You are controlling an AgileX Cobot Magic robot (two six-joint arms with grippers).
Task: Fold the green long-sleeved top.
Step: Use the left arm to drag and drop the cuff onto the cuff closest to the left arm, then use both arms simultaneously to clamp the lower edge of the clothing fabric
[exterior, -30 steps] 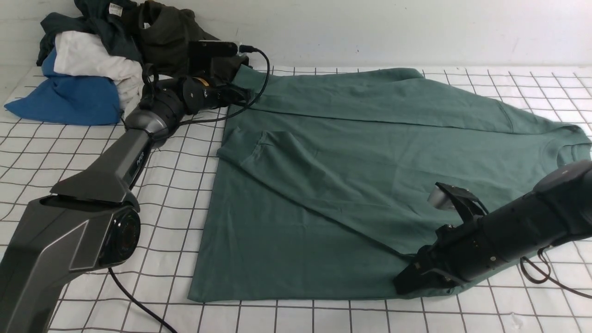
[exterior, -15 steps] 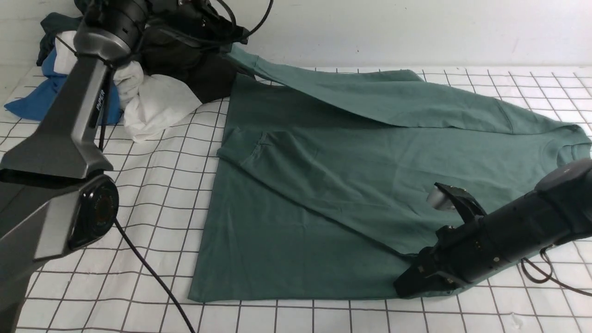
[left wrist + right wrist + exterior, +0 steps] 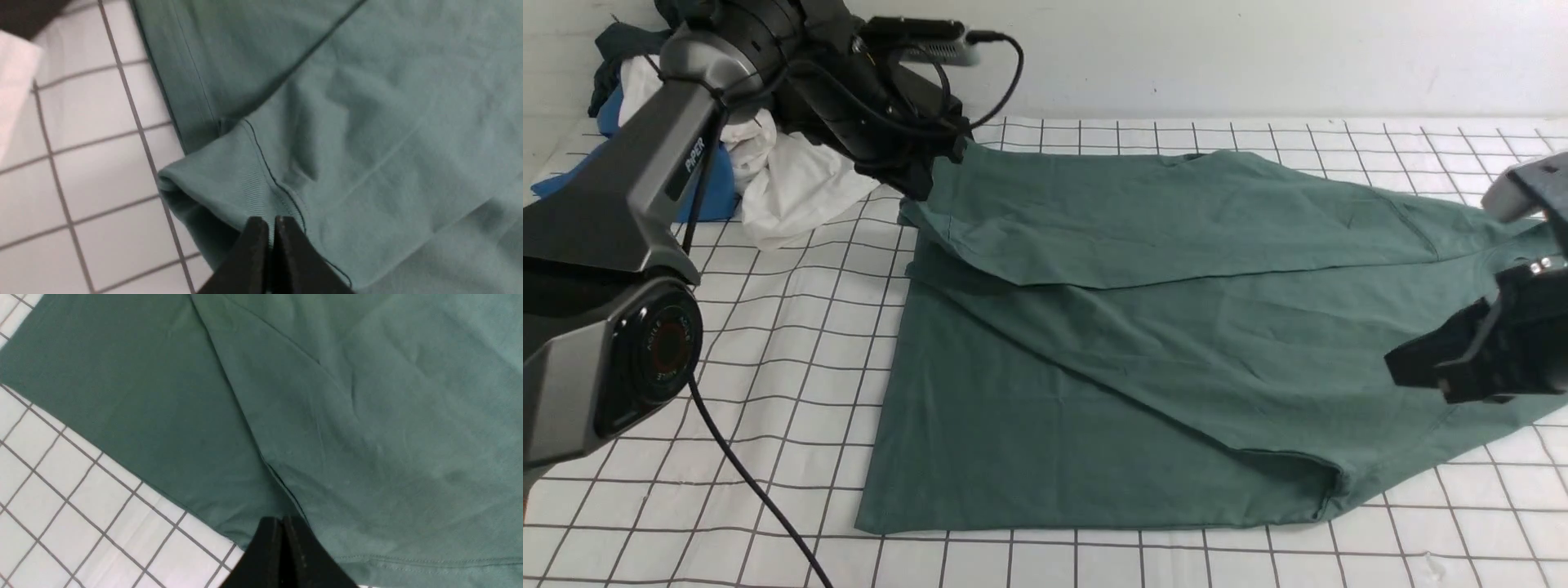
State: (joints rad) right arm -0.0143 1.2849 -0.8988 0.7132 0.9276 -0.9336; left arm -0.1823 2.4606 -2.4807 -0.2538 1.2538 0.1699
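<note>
The green long-sleeved top lies spread on the gridded table cover, hem toward the left. One sleeve is folded across its body. My left gripper is at the top's far left corner, shut on the ribbed cuff of the other sleeve; the left wrist view shows the jaws pinching the ribbing. My right gripper hovers over the top's right part, shut and empty. In the right wrist view it sits above the top near its front edge. The chest logo is hidden.
A pile of clothes sits at the far left: a white garment, a blue one and dark ones behind the left arm. A black cable trails over the gridded cover. A wall stands right behind the table.
My left gripper lifted the sleeve cuff from the far edge and brought it down toward the body. My right gripper pulled away from the top's front edge, rightward and up.
</note>
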